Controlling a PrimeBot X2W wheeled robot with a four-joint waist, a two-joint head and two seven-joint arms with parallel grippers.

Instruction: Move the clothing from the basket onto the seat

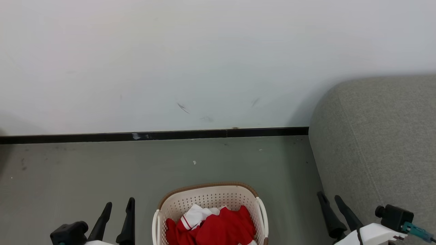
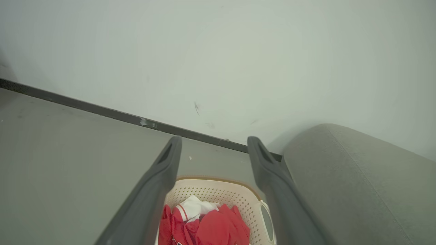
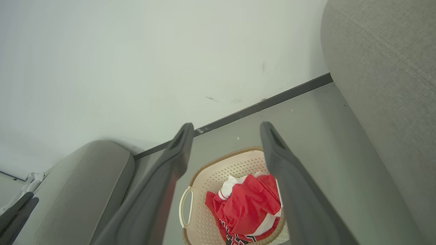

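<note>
Grey-green floor out front, a plain pale wall behind it, and a black skirting strip running along the join, with a few dark scuffs on the wall just above. The seat, grey and round-edged, takes the right side and runs back to the wall. The basket stands on the floor between the two arms, left of the seat and apart from it. The left gripper hangs to the basket's left, fingers spread and holding nothing. The right gripper sits to the basket's right by the seat's edge, fingers apart too and empty. Over to the right wrist view, and it gives more: a second grey upholstered piece beyond the basket, a cream side handle, and black-and-white lettering low on the fabric, where the head view crops the basket's near end. The clothing lies bunched inside the basket, red cloth crumpled in soft folds with a white panel edged by a red stripe lying on top
</note>
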